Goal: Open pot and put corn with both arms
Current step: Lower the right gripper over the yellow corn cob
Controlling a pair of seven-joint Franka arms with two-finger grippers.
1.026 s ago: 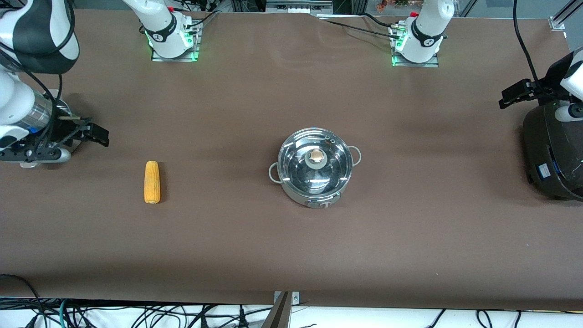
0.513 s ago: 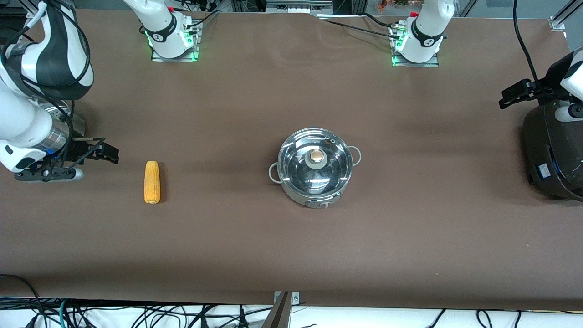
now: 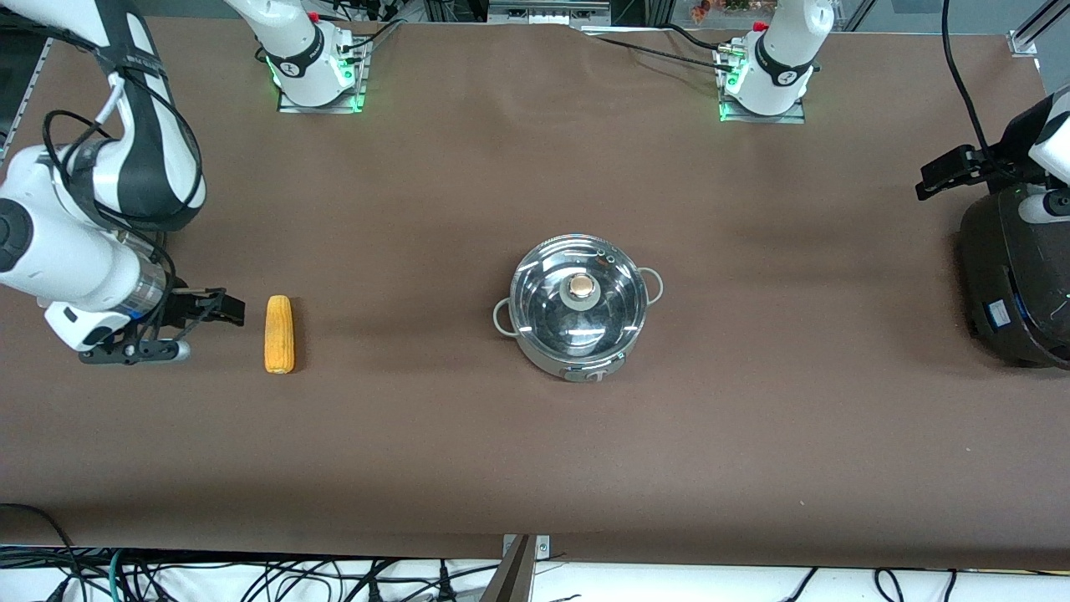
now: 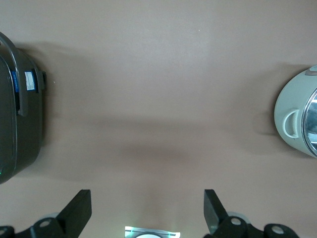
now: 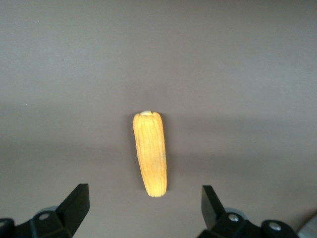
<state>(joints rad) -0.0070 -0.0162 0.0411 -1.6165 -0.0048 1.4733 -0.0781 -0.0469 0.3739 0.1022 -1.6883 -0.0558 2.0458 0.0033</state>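
The steel pot (image 3: 577, 322) stands mid-table with its glass lid (image 3: 552, 305) on and a tan knob (image 3: 581, 288) on top; its rim and a loop handle (image 4: 292, 124) also show in the left wrist view. The yellow-orange corn (image 3: 279, 333) lies flat on the table toward the right arm's end. My right gripper (image 3: 230, 311) hangs open just beside the corn, over bare table. In the right wrist view the corn (image 5: 150, 153) lies ahead of the open right gripper (image 5: 143, 206). My left gripper (image 3: 932, 180) waits open by the black cooker, and it (image 4: 146, 208) holds nothing.
A large black cooker (image 3: 1016, 284) stands at the left arm's end of the table, and the cooker (image 4: 17, 114) also shows in the left wrist view. The arm bases (image 3: 318, 75) stand along the edge farthest from the front camera. Cables (image 3: 251, 577) hang below the near edge.
The right arm has lowered its gripper and moved it a little closer to the corn and now hangs right beside it. The left arm, the pot and the corn have not moved.
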